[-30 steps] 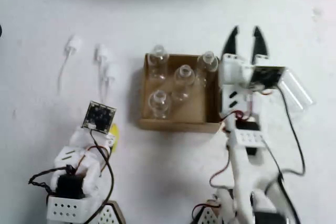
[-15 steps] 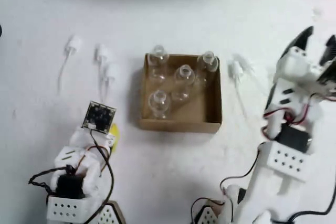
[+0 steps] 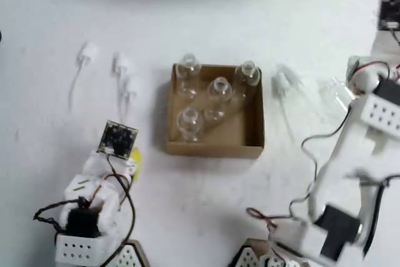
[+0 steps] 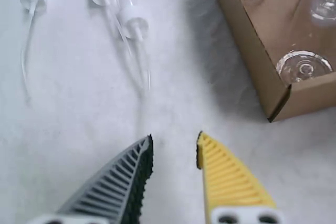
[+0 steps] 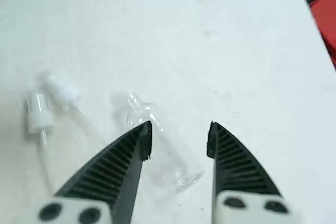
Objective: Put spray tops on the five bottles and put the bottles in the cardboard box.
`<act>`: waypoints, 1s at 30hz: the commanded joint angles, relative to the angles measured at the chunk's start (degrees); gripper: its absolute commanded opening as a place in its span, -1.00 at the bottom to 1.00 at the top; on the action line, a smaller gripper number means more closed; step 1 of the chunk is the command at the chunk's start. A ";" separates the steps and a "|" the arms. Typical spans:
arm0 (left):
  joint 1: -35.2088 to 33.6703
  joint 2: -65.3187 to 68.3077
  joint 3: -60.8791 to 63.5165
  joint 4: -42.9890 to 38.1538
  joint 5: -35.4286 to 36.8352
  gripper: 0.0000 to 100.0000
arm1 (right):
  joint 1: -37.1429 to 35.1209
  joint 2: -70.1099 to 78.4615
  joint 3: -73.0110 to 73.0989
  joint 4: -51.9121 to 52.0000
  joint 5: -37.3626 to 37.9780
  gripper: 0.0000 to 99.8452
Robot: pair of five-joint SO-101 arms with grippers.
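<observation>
1. Swung clear of the cardboard box (image 3: 212,149), my right gripper (image 5: 179,127) hangs over the loose bottle (image 5: 168,156), fingers spread, and the bottle lies on the table between the tips.
2. My left gripper (image 4: 175,139) is spread too, with the spray tops (image 4: 131,22) ahead of its fingertips.

White arms (image 3: 84,186) with black motors (image 3: 81,222), red-black cables (image 3: 261,217), ribbed jaws.

Nothing legible shows in any view. The cardboard box (image 3: 212,149) at the centre of the high view has plain brown walls, and the clear bottles (image 3: 219,89) inside it and the white spray tops (image 3: 122,64) at upper left bear no readable print.
</observation>
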State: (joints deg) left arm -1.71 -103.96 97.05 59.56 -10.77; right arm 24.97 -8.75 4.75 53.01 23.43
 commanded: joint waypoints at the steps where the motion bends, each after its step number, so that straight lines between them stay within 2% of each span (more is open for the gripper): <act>1: 0.66 -0.40 -0.18 0.09 -0.79 -0.74 | -0.22 11.21 -12.31 8.04 5.89 -0.70; 10: 0.66 -0.40 -0.18 0.09 -0.79 -0.74 | -4.00 34.51 -30.86 18.77 18.02 -0.69; 24: 0.66 -0.40 -0.18 -0.09 -0.79 -0.74 | -4.26 59.91 -60.84 21.32 26.99 -0.69; 30: 0.66 -0.40 -0.18 -0.09 -0.79 -0.74 | -5.49 67.30 -70.51 24.04 27.60 -0.69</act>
State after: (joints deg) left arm -1.71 -103.96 97.05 59.56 -10.77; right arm 21.01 56.75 -58.64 75.16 50.15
